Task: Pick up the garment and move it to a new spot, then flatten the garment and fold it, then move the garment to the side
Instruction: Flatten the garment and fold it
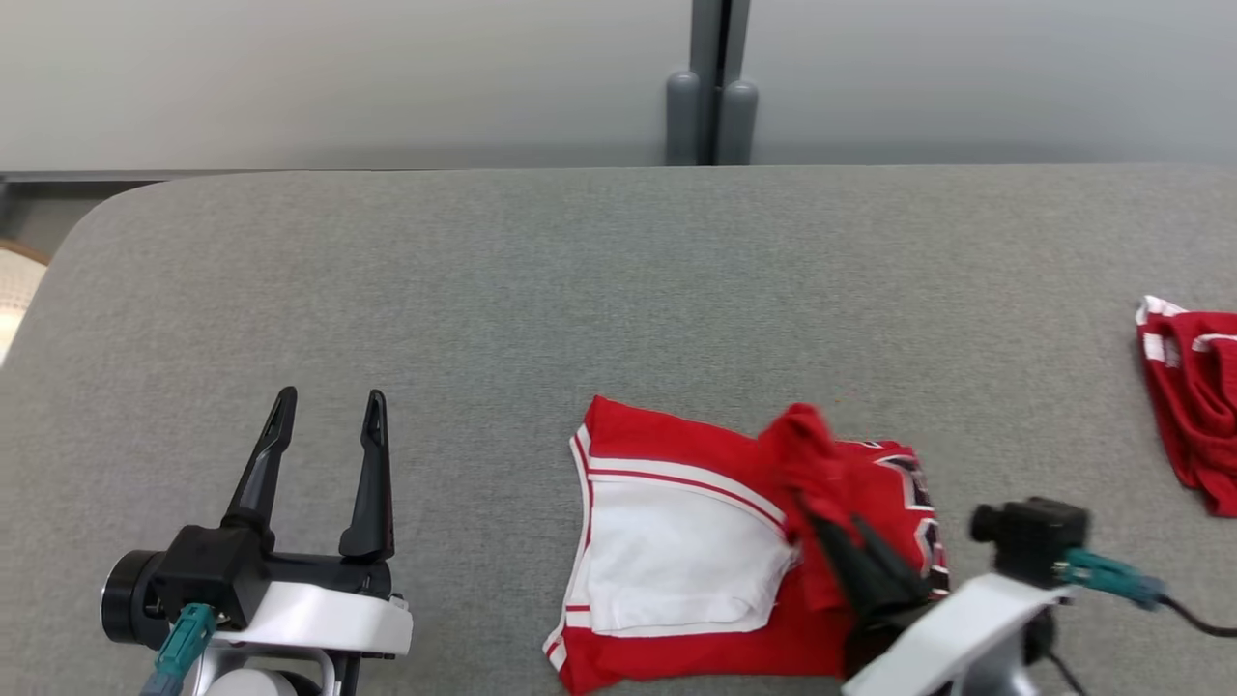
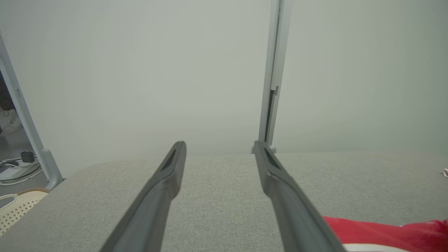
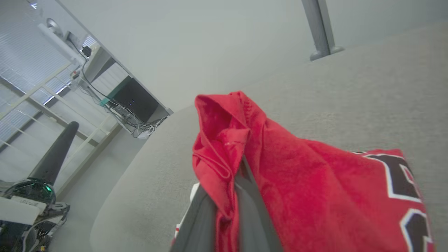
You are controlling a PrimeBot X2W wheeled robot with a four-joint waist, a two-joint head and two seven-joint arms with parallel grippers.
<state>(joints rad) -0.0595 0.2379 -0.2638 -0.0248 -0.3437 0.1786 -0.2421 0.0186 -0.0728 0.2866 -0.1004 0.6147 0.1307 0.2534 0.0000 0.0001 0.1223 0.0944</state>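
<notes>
My right claw is nearly shut, pinching a bunch of red cloth from the garment. The right wrist view shows the fabric squeezed between my two dark fingers and standing up above the tips in a crumpled peak. My left claw is spread wide with nothing between its fingers. It hovers over the grey table, well apart from the garment and to its left.

The garment's right part carries black lettering with white edges. It also shows in the right wrist view, but too much is folded or cut off for me to read it. I see no other label.

The garment lies near the table's front edge, right of the middle, with its long axis running left to right across the head view. A white panel edged with red and white stripes faces left, the lettered part faces right, and the raised fold I hold sits between them. A corner of it shows at the lower right of the left wrist view. A second red garment lies far off at the table's right edge.
</notes>
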